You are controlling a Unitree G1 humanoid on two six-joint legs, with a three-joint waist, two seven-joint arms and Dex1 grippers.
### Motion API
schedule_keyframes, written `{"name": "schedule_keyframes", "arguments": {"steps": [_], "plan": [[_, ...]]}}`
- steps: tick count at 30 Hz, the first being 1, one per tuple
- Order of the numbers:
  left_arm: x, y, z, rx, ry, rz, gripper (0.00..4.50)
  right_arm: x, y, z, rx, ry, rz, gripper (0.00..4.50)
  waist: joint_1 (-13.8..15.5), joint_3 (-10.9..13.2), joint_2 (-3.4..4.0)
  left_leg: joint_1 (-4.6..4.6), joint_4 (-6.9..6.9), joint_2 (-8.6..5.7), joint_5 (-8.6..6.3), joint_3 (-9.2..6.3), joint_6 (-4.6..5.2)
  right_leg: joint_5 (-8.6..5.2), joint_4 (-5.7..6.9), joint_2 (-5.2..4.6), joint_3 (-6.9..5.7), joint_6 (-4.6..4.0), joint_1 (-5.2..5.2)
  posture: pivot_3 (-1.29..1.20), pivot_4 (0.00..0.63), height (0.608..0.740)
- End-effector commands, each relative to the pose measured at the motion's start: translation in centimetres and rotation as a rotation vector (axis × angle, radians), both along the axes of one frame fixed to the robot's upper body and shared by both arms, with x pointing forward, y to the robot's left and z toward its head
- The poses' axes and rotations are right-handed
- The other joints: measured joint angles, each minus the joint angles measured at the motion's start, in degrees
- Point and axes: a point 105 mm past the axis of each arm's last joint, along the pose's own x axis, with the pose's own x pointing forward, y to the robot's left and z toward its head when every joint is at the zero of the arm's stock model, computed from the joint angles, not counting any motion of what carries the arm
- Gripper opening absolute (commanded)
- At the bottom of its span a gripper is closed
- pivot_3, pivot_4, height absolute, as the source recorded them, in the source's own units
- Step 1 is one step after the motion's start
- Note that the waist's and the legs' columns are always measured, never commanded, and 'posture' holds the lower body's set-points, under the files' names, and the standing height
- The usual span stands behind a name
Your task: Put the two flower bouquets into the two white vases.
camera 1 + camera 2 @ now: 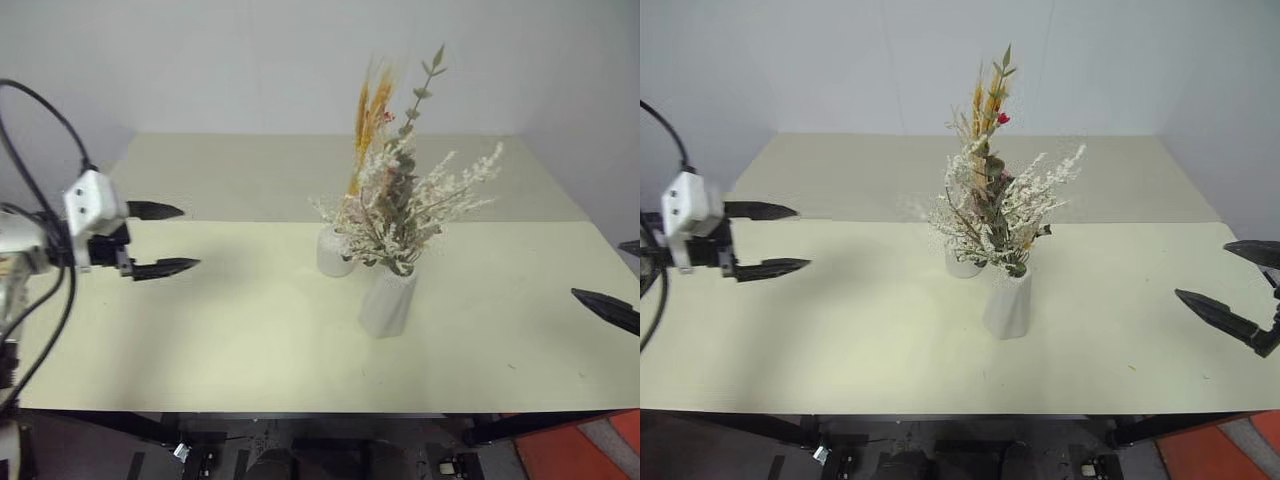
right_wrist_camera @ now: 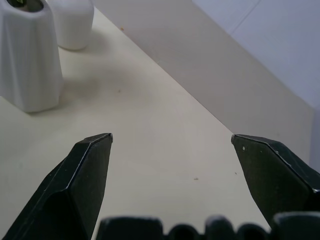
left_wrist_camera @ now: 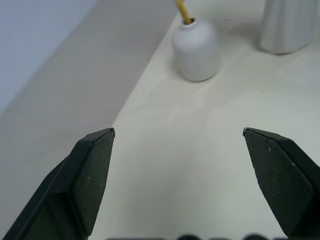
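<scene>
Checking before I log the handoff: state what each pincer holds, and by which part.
Nothing is held. The left pincer and the right pincer are both open and empty, away from the vases, where both bouquets already stand.

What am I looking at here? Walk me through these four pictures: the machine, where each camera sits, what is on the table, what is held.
This is a humanoid robot with two arms, each ending in a gripper of two black fingers. Two pictures come from cameras in its head, looking down over a pale table. The other two come from cameras on its wrists, looking out between each gripper's fingers.

On the table stand a short white vase holding a slim bunch of yellow stalks, and in front of it a taller white vase holding a bushier dried bunch.

The left gripper and the right gripper hang over the table's two sides, both open, holding nothing.
</scene>
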Motion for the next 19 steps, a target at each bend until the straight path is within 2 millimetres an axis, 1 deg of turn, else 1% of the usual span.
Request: {"name": "schedule_keyframes", "arguments": {"steps": [1, 3, 4, 6, 9, 12, 15, 19], "plan": [[-0.9, 2.7, 3.4, 0.073, -0.151, 0.12, 4.48, -0.3, -1.3, 1.5, -0.047, -0.023, 0.013, 4.5, -0.09, 0.0, 0.0, 0.03, -0.01, 0.05, 0.0, 0.09, 0.0, -0.01, -0.01, 0.01, -0.01, 0.01, 0.02, 0.0, 0.15, 0.74], [-1.3, 4.0, 4.6, 0.087, -0.196, 0.178, 4.48, -0.4, -1.7, 2.0, -0.049, -0.019, 0.027, 4.5, -0.29, 0.0, 0.01, 0.06, -0.02, 0.09, 0.0, 0.36, 0.0, -0.02, 0.0, 0.02, -0.01, -0.01, 0.0, 0.0, 0.15, 0.74], [-1.7, 4.2, 5.3, 0.071, -0.217, 0.182, 4.48, -0.5, -1.9, 2.2, -0.051, -0.02, 0.031, 4.5, -0.4, 0.01, 0.01, 0.07, -0.04, 0.13, 0.0, 0.41, 0.0, -0.03, 0.0, 0.04, -0.01, -0.01, 0.0, 0.0, 0.15, 0.74], [-2.4, 4.1, 6.0, 0.044, -0.242, 0.17, 4.48, -0.4, -2.2, 2.3, -0.069, -0.018, 0.038, 4.5, -0.59, 0.01, 0.02, 0.07, -0.05, 0.18, -0.01, 0.46, 0.0, -0.03, 0.0, 0.05, -0.01, -0.03, -0.02, 0.0, 0.15, 0.74], [-3.2, 3.1, 6.3, 0.006, -0.261, 0.132, 4.48, -0.1, -2.5, 2.2, -0.081, -0.015, 0.029, 4.5, -0.79, 0.02, 0.03, 0.07, -0.05, 0.21, -0.01, 0.48, -0.01, -0.03, 0.0, 0.05, 0.0, -0.03, -0.01, 0.0, 0.15, 0.74], [-3.2, 1.6, 6.0, -0.028, -0.264, 0.092, 4.48, 0.2, -2.2, 2.0, -0.064, 0.001, 0.031, 4.5, -0.85, 0.02, 0.03, 0.07, -0.04, 0.25, -0.01, 0.51, -0.01, -0.03, 0.02, 0.05, 0.01, -0.03, 0.0, 0.0, 0.15, 0.74], [-2.8, 1.0, 5.5, -0.027, -0.262, 0.089, 4.48, 0.3, -2.2, 1.2, -0.063, 0.056, 0.011, 4.5, -0.95, 0.02, 0.03, 0.07, -0.05, 0.28, -0.01, 0.53, -0.02, -0.02, 0.02, 0.08, 0.02, -0.04, -0.01, 0.0, 0.15, 0.74], [-2.1, 1.0, 4.6, -0.016, -0.233, 0.097, 4.48, 0.6, -1.6, 0.8, -0.061, 0.076, 0.018, 4.5, -1.0, 0.02, 0.03, 0.07, -0.05, 0.28, -0.02, 0.56, -0.04, -0.01, 0.02, 0.1, 0.03, -0.05, -0.01, 0.0, 0.15, 0.74]]}}
